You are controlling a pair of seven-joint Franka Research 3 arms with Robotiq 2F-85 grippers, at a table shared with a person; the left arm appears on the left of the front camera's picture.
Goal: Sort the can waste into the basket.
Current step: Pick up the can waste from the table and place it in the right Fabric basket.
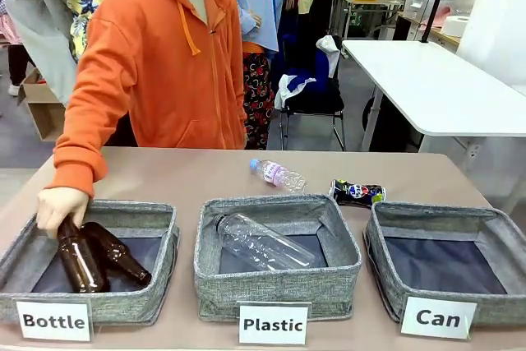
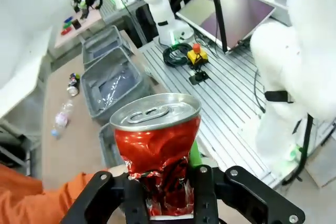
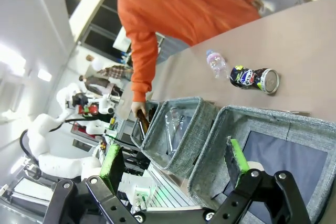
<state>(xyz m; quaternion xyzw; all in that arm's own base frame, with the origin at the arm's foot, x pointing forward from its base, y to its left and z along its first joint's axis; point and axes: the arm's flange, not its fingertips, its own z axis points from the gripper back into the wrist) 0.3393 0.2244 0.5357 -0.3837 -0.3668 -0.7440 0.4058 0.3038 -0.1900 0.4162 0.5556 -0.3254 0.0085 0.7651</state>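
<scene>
red crushed can (image 2: 156, 153) is pinched upright in the left gripper (image 2: 168, 188), probably ready for carrying to the can basket (image 1: 380, 246). blue can (image 1: 357, 193) lies just behind this basket. right gripper (image 3: 175, 159) waits spread in front of it.

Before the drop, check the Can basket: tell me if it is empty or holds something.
Empty. The Can basket has a bare dark base; the blue can lies on the table beyond it.

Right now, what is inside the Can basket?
The Can basket holds no can: its dark base shows bare. Its near wall covers the base's front strip. The blue can lies beyond its far left corner.
</scene>
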